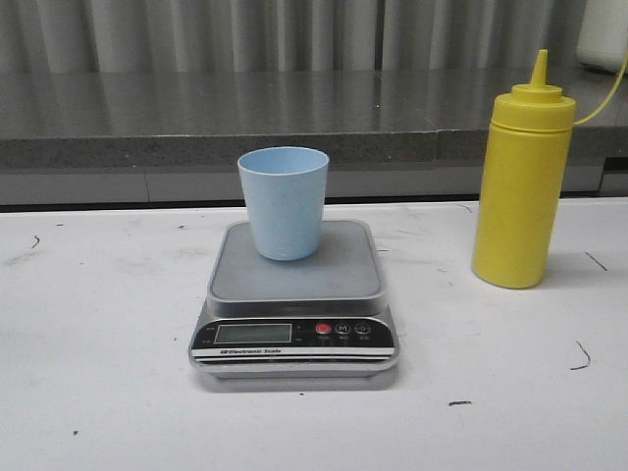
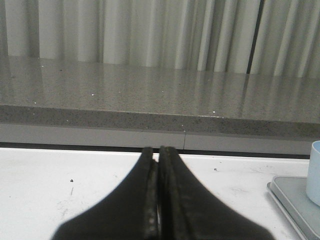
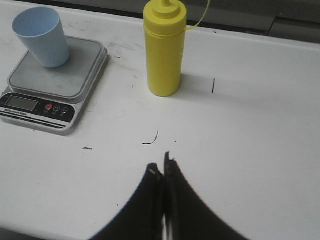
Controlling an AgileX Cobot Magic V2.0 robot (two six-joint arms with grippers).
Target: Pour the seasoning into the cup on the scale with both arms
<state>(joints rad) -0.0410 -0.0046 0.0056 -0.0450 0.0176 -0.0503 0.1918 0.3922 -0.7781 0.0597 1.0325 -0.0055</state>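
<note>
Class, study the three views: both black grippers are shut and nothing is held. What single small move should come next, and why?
Probably the right gripper should open and move toward the tall yellow plastic squeeze bottle. Its fingers look closed, the bottle stands upright, untouched, on that side, and the pale blue plastic cup already sits on the silver-grey digital scale. The left gripper looks shut too.

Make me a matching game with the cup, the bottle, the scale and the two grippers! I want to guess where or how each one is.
Things:
1. cup
2. bottle
3. scale
4. left gripper and right gripper

Places or states:
A. on the table, right of the scale
B. shut, holding nothing
C. on the steel platform
D. flat on the table, buttons facing the camera

Pairs: 1-C, 2-A, 3-D, 4-B
</note>
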